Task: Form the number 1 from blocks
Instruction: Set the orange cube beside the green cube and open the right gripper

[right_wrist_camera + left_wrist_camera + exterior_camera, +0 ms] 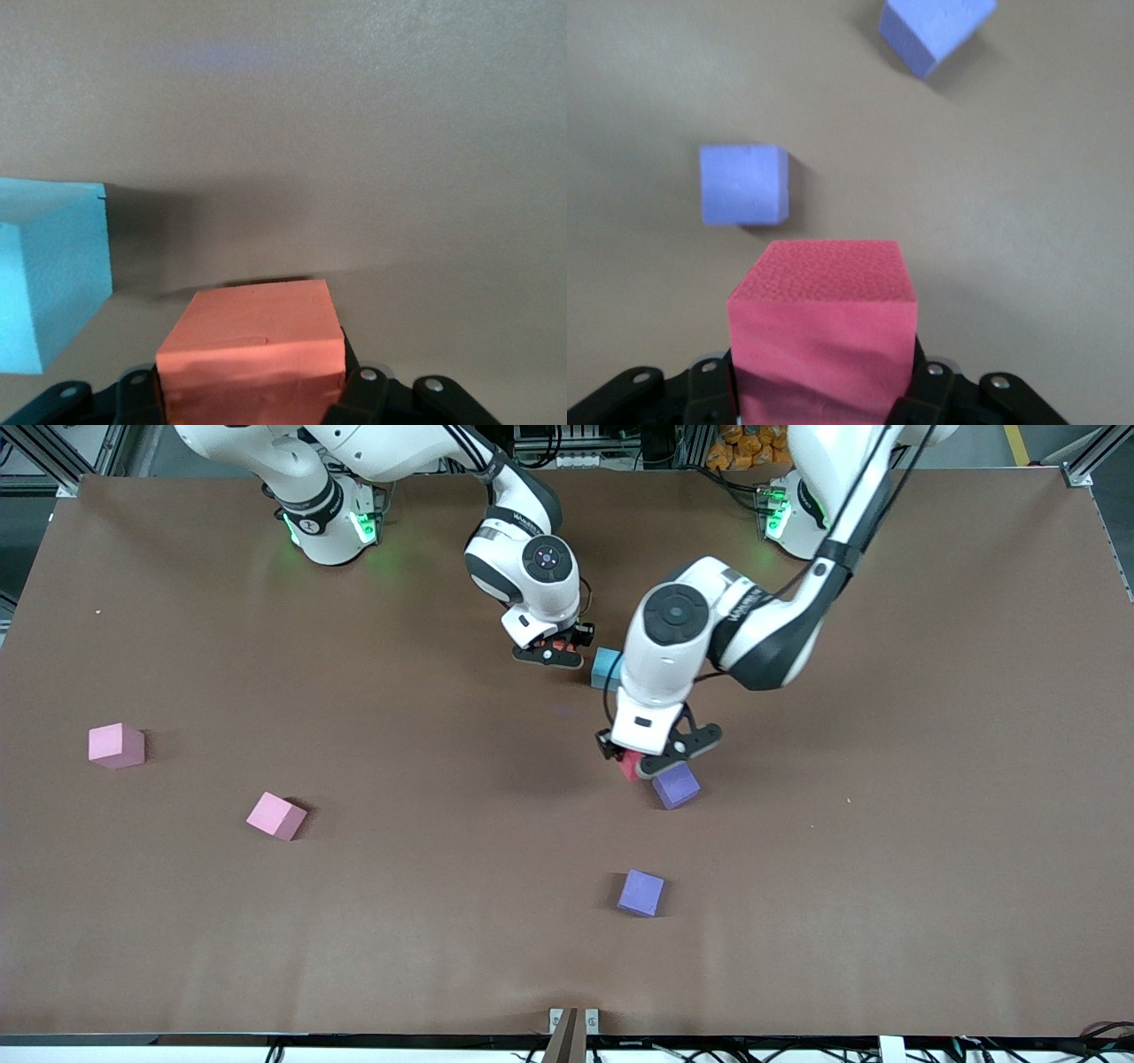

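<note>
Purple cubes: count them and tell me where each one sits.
2. One purple cube lies on the table just beside the left hand, which holds a red cube. The other purple cube lies nearer the front camera, alone. Others may be hidden under the arms.

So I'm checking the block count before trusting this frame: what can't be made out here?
- Green block: in no view.
- Red block: in the front view, mostly hidden under the left gripper that holds it.
- Orange block: in the front view, nearly all covered by the right gripper.
- Light blue block: partly covered by the left arm in front; cut off by the right wrist view's edge.
</note>
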